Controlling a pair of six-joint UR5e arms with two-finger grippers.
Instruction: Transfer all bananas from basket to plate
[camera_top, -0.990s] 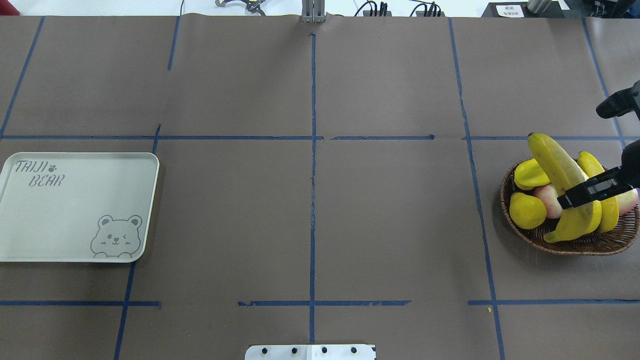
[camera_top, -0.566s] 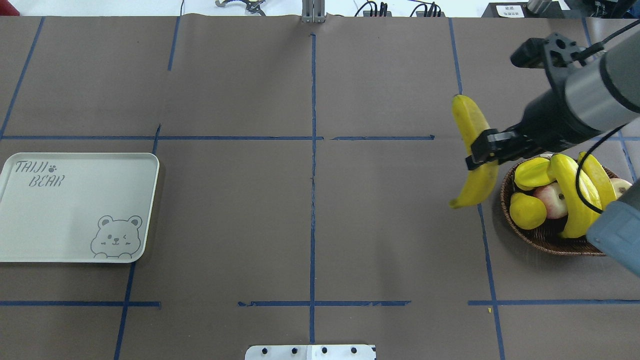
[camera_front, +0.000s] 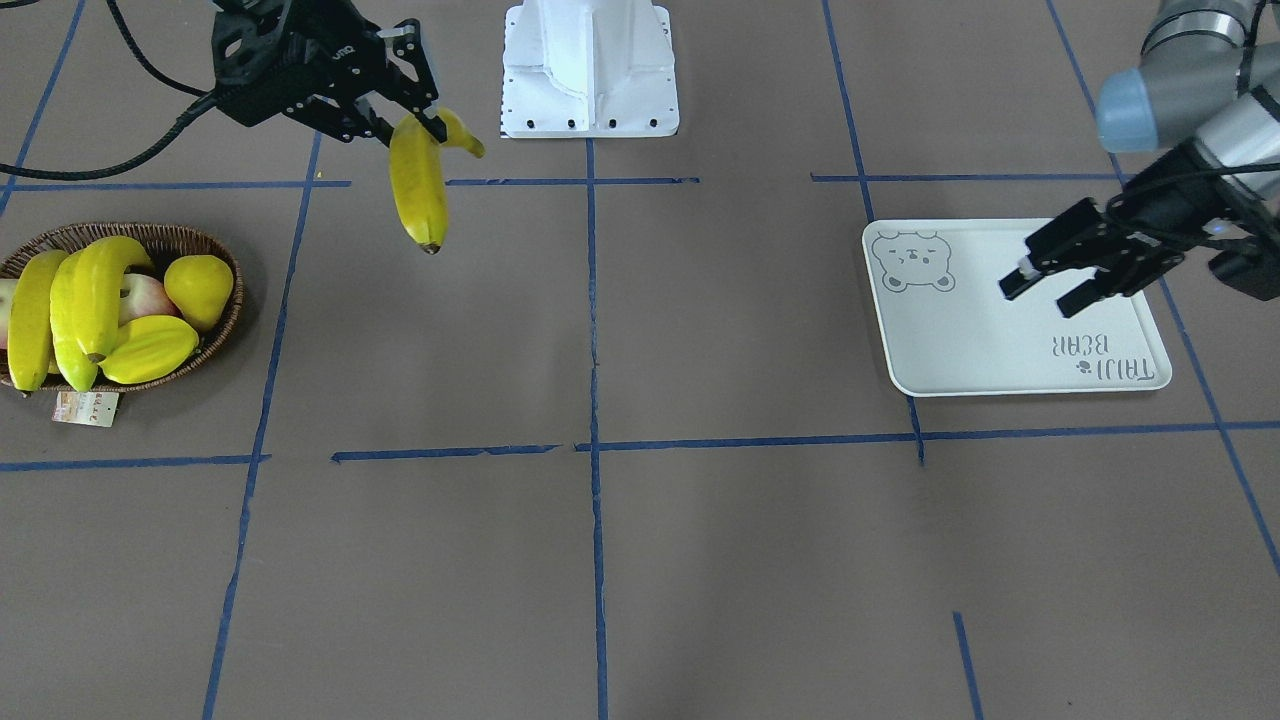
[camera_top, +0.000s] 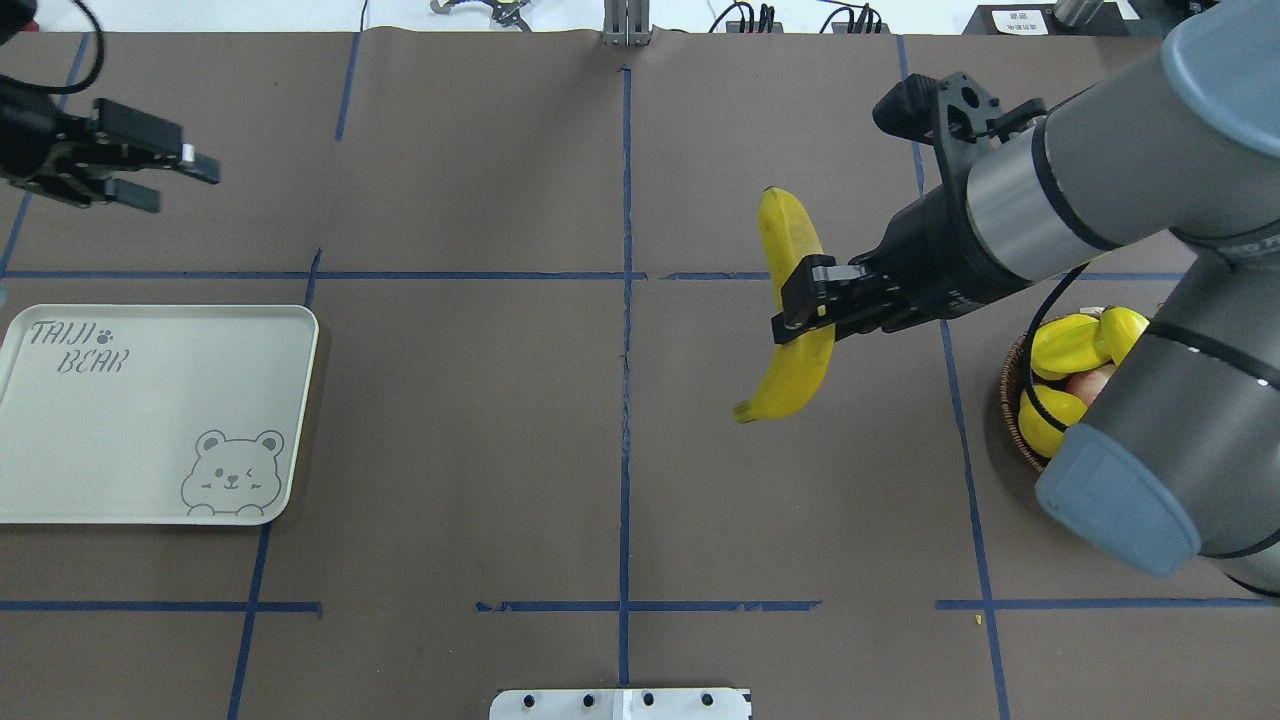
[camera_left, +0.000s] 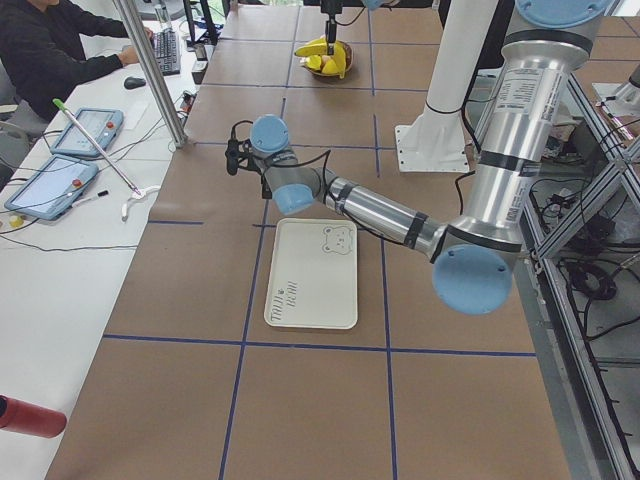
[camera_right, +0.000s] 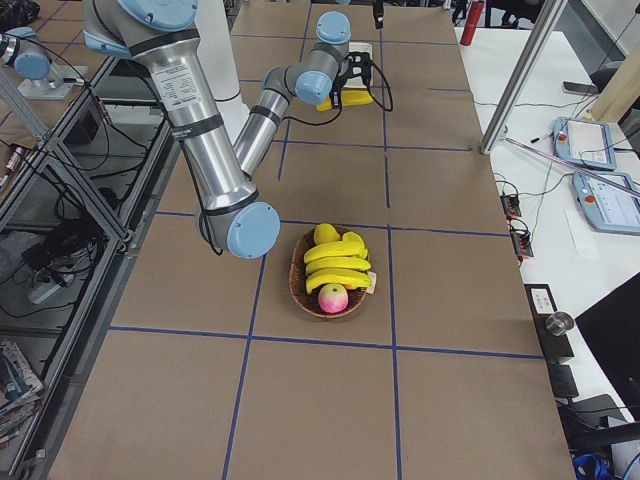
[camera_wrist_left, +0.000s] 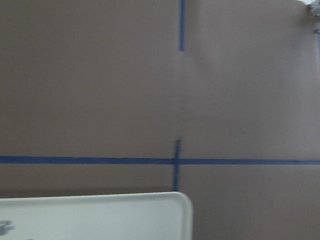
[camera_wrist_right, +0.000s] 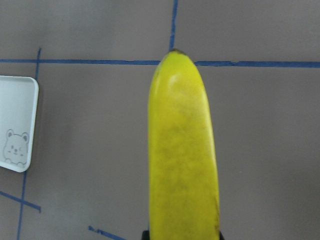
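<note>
**A:** Where's the banana just now?

**B:** One banana (camera_top: 797, 375) is up in the air. The right tool (camera_top: 803, 308) is clenched across its middle, and both ends stick out. It hangs over the surface (camera_top: 450, 450), a little to the right of the centre tape line (camera_top: 625, 450) and well apart from the basket (camera_front: 190, 238).

**A:** And the others?

**B:** Three bananas (camera_front: 100, 290) lie in the basket, at the surface's right edge. They are piled against a star fruit (camera_front: 150, 350), a pear-shaped fruit (camera_front: 200, 285) and a reddish fruit (camera_front: 145, 297). A paper tag (camera_front: 85, 408) pokes out from the rim on the side away from the robot. From behind the robot, the right arm (camera_top: 1110, 170) covers most of that basket.

**A:** And the plate?

**B:** The plate (camera_top: 150, 420) lies flat at the left edge, and its bear and lettering both show in full. The bear is at the corner nearest the robot and the middle.

**A:** What about the other tool?

**B:** The left tool (camera_top: 185, 188) is released, jaws spread, gripping nothing. It hangs in the air by the plate's far side without touching it. I can't say how high it is.

**A:** Any room to carry across?

**B:** A wide stretch of brown surface, crossed by blue tape, lies between the banana and the plate's right rim.
</note>
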